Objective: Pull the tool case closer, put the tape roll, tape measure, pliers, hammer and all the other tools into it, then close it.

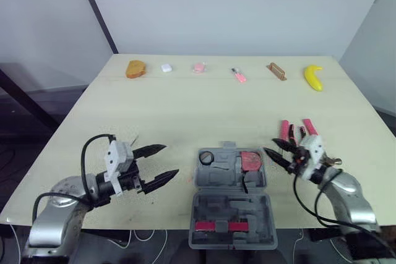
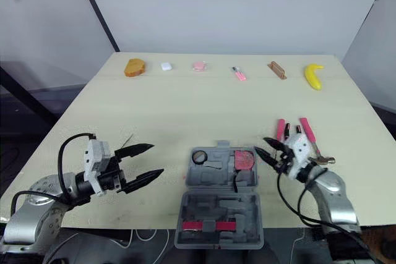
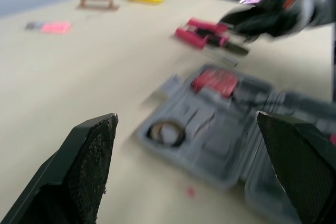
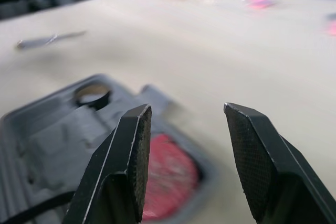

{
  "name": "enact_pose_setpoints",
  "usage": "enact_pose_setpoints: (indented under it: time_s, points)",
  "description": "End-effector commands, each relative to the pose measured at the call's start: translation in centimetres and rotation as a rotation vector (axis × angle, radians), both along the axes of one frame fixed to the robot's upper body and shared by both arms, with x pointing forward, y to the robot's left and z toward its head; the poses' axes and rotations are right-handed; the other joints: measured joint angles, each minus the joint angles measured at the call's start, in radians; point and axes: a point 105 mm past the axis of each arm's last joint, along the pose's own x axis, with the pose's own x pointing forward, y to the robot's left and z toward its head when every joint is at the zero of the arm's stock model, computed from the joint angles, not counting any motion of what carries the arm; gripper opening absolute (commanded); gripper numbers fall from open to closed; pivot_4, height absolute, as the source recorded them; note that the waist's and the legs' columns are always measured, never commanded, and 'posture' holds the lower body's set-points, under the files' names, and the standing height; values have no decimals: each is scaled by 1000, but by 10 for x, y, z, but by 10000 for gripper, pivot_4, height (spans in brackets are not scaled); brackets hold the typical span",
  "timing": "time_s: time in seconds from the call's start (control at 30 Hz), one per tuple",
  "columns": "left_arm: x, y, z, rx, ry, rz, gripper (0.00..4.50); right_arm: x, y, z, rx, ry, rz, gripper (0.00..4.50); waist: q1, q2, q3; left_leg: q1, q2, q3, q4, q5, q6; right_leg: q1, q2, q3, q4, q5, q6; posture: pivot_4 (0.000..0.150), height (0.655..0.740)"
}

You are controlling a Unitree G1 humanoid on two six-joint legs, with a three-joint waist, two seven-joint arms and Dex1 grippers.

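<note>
Tool case (image 1: pixel 210 211) open, tape roll (image 1: pixel 206 157) and tape measure (image 1: pixel 250 161) inside, left tool (image 1: pixel 170 160) spread wide and right tool (image 1: pixel 269 144) part open, both empty

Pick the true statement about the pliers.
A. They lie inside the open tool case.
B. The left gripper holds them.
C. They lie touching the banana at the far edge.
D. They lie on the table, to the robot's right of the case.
D: the red-handled pliers lie on the table by the right gripper, outside the open tool case.
</note>
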Motion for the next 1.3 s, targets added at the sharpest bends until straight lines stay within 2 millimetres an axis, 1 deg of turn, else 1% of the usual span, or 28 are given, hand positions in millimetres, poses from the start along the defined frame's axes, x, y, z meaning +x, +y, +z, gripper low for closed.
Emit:
enact_pose_setpoints:
  time_s: [0.03, 0.13, 0.17, 0.3, 0.37, 0.4, 0.47, 0.5, 0.53, 0.67, 0.77, 0.87, 0.97, 1.03, 1.1, 1.2, 1.3]
  points:
    - [2, 14, 6, -13, -45, 74, 45000, -12, -34, 8, -20, -35, -111, 23210, 0, 0, 0, 0, 0, 0, 0, 0, 0, 0, 0, 0, 0, -1, -1, 1500, 7400]
    - [-1, 30, -4, -29, -29, 158, 45000, -31, -64, -4, -16, 13, -225, 23210, 0, 0, 0, 0, 0, 0, 0, 0, 0, 0, 0, 0, 0, -1, -1, 1500, 7400]
    - [-3, 37, -10, -24, -18, 192, 45000, -40, -72, -8, -24, 30, -255, 23210, 0, 0, 0, 0, 0, 0, 0, 0, 0, 0, 0, 0, 0, -1, -1, 1500, 7400]
    - [-14, 63, -32, -20, 21, 323, 45000, -72, -99, -17, -20, 71, -369, 23210, -5, 0, 0, 1, 1, 1, -1, 0, 0, 0, 0, 1, -1, -1, -2, 1500, 7400]
    - [-21, 74, -39, -28, 36, 379, 45000, -89, -111, -20, -14, 81, -415, 23210, -3, 0, 0, 1, 2, 2, -1, 0, 0, 0, 0, 1, -1, -1, -2, 1500, 7400]
    - [-25, 80, -43, -31, 43, 406, 45000, -98, -117, -23, -11, 92, -442, 28496, -3, 0, 0, 1, 2, 2, -1, 0, 0, 0, 0, 1, -1, -1, -2, 1500, 7400]
    - [-33, 93, -50, -30, 57, 465, 45000, -113, -127, -28, -19, 118, -481, 36962, -2, -1, 0, 1, 2, 2, -1, 0, 0, 0, -1, 1, -1, -1, -2, 1500, 7400]
    - [-35, 97, -52, -27, 60, 484, 45000, -118, -130, -29, -24, 124, -488, 39591, -2, -1, 0, 1, 2, 2, -1, 0, 0, 0, -2, 1, -1, -2, -2, 1500, 7400]
    - [-37, 102, -54, -27, 63, 509, 45000, -122, -133, -30, -18, 128, -501, 44844, -2, -1, 0, 1, 2, 2, -1, 0, 0, -1, -3, 1, -1, -2, -2, 1500, 7400]
    - [-51, 127, -60, -35, 77, 620, 45000, -135, -156, -29, -11, 132, -595, 44844, -2, -1, 0, 1, 2, 2, -1, 0, 0, -1, -8, 1, -2, -2, -1, 1500, 7400]
    - [-57, 138, -61, -34, 78, 663, 45000, -143, -164, -33, -27, 156, -613, 44844, -2, -1, 0, 1, 2, 2, -2, -1, 0, -1, -10, 0, -4, -2, -2, 1500, 7400]
    - [-56, 145, -61, -50, 65, 714, 45000, -147, -168, -36, -49, 173, -615, 44844, 0, -1, 0, 1, 2, 2, -3, -1, 0, -1, -11, 0, -4, -2, -2, 1500, 7400]
    - [-54, 146, -60, -68, 52, 734, 45000, -146, -168, -35, -57, 171, -603, 44844, 0, -1, 0, 0, 2, 1, -3, -1, 0, -1, -13, 2, -4, -2, -2, 1500, 7400]
    - [-52, 146, -60, -73, 47, 740, 45000, -140, -165, -33, -59, 158, -587, 44844, -1, -1, 0, 0, 2, 1, -3, -1, -1, -1, -14, 2, -4, -2, -2, 1500, 7400]
    - [-50, 143, -61, -67, 49, 726, 45000, -132, -157, -30, -48, 146, -560, 44844, -1, -1, 0, 0, 2, 1, -3, -1, 0, -1, -15, 2, -5, -2, -2, 1500, 7400]
    - [-42, 140, -56, -74, 26, 726, 45000, -119, -148, -32, -39, 154, -538, 44844, -2, -1, 0, 0, 2, 1, -3, -1, 0, -1, -15, 1, -4, -1, -2, 1500, 7400]
    - [-34, 134, -51, -69, 9, 688, 45000, -106, -135, -28, -37, 138, -502, 44844, -1, -1, 0, 0, 2, 1, -3, -1, 0, -1, -15, 1, -4, -1, -2, 1500, 7400]
